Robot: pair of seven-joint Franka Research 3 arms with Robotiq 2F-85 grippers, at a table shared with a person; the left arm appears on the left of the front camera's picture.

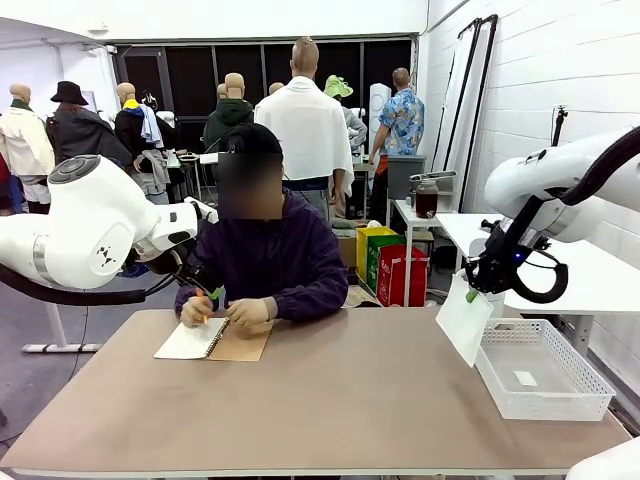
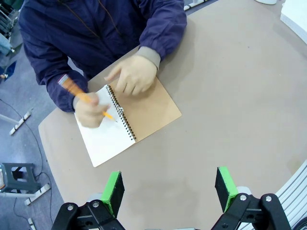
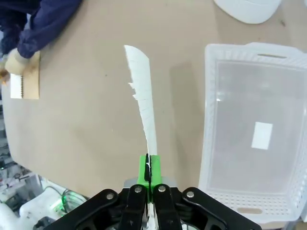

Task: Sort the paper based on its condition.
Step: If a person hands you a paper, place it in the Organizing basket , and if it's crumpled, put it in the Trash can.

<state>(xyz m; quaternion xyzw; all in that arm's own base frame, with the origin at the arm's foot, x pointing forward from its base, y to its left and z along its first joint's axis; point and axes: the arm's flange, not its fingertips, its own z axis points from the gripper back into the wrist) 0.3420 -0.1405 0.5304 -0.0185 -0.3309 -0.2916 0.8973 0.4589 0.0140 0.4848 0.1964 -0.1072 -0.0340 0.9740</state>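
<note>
Pinching one sheet of paper [image 3: 144, 96], the right gripper [image 3: 147, 165] has its green pads pressed together on the sheet's edge. Sheet hangs below the jaws over the brown table [image 1: 350, 400], just beside the white mesh basket [image 3: 211, 120], on the side nearer the table's middle. One long edge of the sheet is ragged with torn spiral holes; the rest looks flat, with a slight curve. Basket sits at the table's right edge with a small white slip [image 3: 262, 135] on its floor.

Left gripper [image 2: 170, 184]: fingers spread wide, nothing between them, hovering above bare tabletop.

Far side: a spiral notebook [image 2: 144, 110] lies open, brown cover folded out. A person's hand [image 2: 91, 112] holds an orange pencil [image 2: 103, 113] on the white page; the other hand [image 2: 134, 76] rests on the brown cover.
</note>
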